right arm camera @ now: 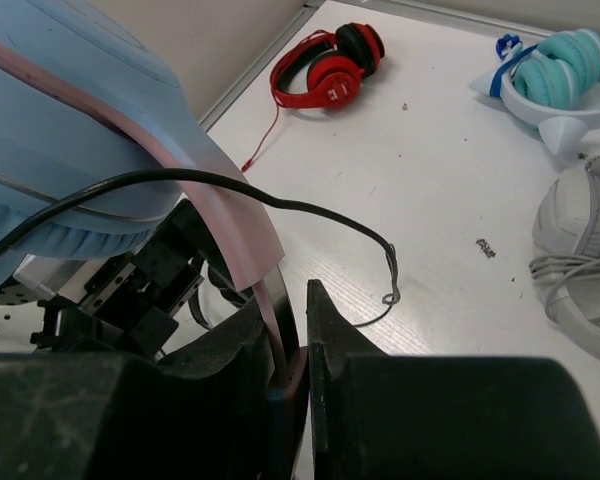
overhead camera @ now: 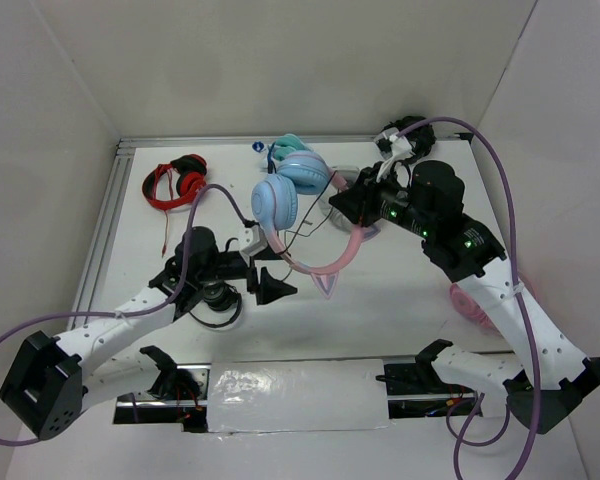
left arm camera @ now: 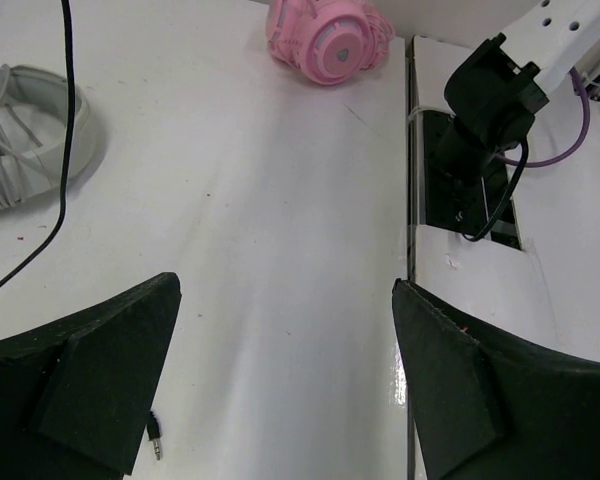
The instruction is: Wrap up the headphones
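Desk (overhead camera: 400, 300): white, boxed in by pale walls. Spare sets lie on it: red headphones (overhead camera: 175, 182) at the far left, teal-and-white headphones (right arm camera: 560, 85) at the far edge, grey headphones (right arm camera: 580, 260) beside them, and all-pink headphones (left arm camera: 330, 40) by the right arm.
Headphones (overhead camera: 277, 200): held up between the two arms near the middle of the desk. The light blue ear cups are uppermost in the top view and the pink headband curves down toward the near edge. Whether its lowest part touches the desk cannot be told.
Right claw (right arm camera: 292, 340): clenched on the pink headband, which is pinched flat between the two fingers.
Left claw (left arm camera: 285, 330): released, fingers spread wide with nothing between them, hovering over bare desk just on the near side of the headphones.
Cable (right arm camera: 280, 205): thin and black, it leaves the ear cup and sags free in a loose arc. It is already wound across the headband.
Plug (left arm camera: 155, 437): a small jack lying on the desk under the left claw. Whether it ends this cable cannot be told.
Step in hand: judged early. The set is presented for wrapping and a turn of cable has already been laid round the headband.
Next move: the left claw probably has to catch the slack cable and lead it round the band or cups while the right claw holds the set. So thin a cord calls for a precise pinch and a gentle pull, or it may slip out.
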{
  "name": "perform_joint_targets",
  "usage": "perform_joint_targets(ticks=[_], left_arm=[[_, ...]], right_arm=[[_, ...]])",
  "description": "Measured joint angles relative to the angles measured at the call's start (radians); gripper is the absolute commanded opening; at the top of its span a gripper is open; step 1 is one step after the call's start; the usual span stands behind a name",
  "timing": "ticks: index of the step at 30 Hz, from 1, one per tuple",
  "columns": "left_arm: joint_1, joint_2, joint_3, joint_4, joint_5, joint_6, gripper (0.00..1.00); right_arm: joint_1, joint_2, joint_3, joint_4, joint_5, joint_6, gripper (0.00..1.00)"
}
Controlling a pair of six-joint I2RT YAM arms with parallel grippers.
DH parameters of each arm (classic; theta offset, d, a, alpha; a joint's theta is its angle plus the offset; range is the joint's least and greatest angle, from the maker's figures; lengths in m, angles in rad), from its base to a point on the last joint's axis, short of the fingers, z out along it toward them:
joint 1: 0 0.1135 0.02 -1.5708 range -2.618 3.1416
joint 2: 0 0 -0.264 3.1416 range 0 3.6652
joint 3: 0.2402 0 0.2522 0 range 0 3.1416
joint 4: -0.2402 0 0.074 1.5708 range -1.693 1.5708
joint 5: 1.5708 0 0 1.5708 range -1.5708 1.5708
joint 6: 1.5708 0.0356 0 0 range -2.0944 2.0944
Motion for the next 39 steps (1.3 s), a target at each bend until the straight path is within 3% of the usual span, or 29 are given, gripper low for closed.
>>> perform_joint_targets(ticks=[8,15,19,27,39], left_arm=[[0.01,0.068,-0.001,0.044,-0.08,0.002,0.99],[0.087,0.115,-0.001,0.145,-0.087,0.033,0.99],[0.11,0.238,0.026,0.188,-0.026,0.052,0.99],[0.101,0.5,0.229,0.225,0.161,0.043,0.99],[0.031,0.718,0.36,0.426,0.212,-0.089,0.99]], right_arm=[[-0.002,0.004,0.039,-0.056,-0.019,0.006,0.0],[-0.039,0.008,0.086,-0.1,-0.066,0.013,0.0],[-0.048,0.032,0.154,-0.141,-0.119,0.013,0.0],[-0.059,0.066,0.235,-0.159,-0.174,0.018,0.0],[-0.073,0.133,0.273,-0.165,-0.226,0.059,0.0]])
